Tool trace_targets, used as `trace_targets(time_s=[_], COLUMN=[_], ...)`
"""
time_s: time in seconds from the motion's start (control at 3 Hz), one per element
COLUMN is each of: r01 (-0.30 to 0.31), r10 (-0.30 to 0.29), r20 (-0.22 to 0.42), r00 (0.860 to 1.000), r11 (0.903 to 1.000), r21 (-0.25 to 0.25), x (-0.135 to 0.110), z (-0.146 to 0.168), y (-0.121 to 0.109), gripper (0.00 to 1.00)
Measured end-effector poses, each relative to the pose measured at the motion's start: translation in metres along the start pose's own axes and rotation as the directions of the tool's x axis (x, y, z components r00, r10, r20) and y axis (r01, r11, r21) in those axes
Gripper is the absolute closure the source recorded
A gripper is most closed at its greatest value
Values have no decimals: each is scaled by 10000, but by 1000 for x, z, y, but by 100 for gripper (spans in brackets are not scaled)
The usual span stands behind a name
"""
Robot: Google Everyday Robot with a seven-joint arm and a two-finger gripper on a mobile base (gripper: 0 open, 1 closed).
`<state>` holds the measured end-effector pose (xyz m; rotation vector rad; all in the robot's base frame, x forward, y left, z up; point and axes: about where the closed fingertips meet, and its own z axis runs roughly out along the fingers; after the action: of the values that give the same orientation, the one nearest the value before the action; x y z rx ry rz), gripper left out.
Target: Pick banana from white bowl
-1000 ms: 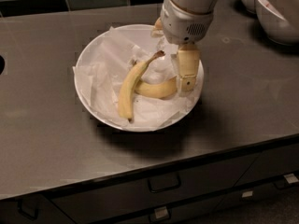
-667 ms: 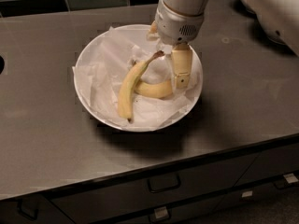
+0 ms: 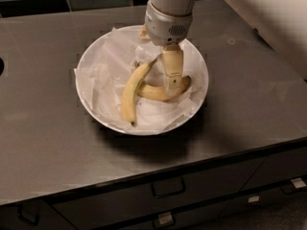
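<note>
While the wide, shallow white bowl [image 3: 203,94] sits on a smooth grey counter [image 3: 53,147], the banana [image 3: 129,94], slim and pale, lies in it on crumpled paper [image 3: 103,75], touching a shorter curved banana [image 3: 154,94]. The gripper [image 3: 172,78] hangs above both; its fingers are apart.

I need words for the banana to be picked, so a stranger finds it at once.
On the grey counter stands a wide, paper-lined white bowl, with the robot's hand over its right half. Of the two bananas inside, the banana to pick is the longer, paler one on the left, not the shorter curved banana under the hand.
</note>
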<state>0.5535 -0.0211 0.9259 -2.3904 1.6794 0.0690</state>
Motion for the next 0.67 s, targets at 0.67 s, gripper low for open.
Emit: trace_targets(time_s=[0.67], r01=[-17], r10=[8], r20=[-332], r00=[9994], r11=[9996], r21=[-282], x=[-6], z=[15], y=[-5], gripper=[8])
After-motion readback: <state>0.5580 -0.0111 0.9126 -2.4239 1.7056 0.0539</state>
